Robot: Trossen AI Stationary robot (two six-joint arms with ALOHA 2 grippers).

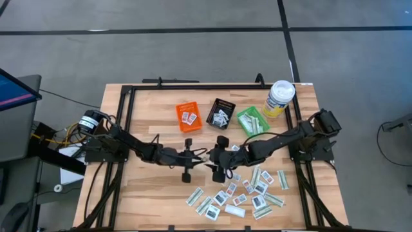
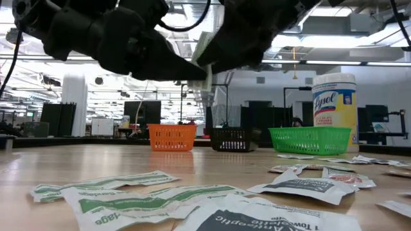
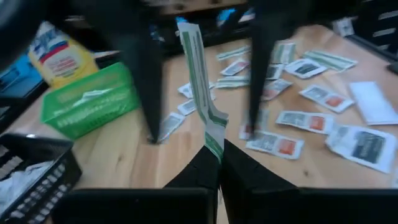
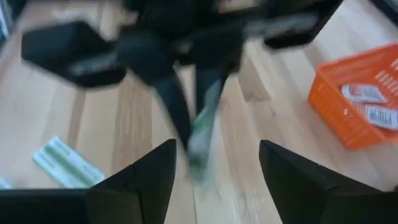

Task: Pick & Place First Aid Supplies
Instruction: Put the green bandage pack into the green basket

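My left gripper [image 3: 219, 155] is over the table's middle [image 1: 199, 156], shut on one long pale-green strip packet [image 3: 198, 74]. My right gripper [image 4: 217, 162] faces it from the right [image 1: 217, 158]. It is open, and its two fingers stand on either side of the strip's free end without touching it. The strip [image 4: 204, 124] shows blurred ahead of them. Many more packets, white squarish ones and green strips [image 1: 248, 190], lie flat on the near right part of the table. My left gripper pinches the green strip by one end [image 3: 214, 134] between its two fingers. The strip runs on past the fingertips, along the fingers, with a kink just beyond the hold. It is lifted clear of the table [image 2: 207, 96].
An orange bin [image 1: 188, 116], a black bin [image 1: 222, 113] and a green bin [image 1: 252, 120] stand in a row toward the far edge, each with packets inside. A yellow canister [image 1: 279, 98] stands at the far right corner. The near left of the table shows bare wood [image 1: 148, 193].
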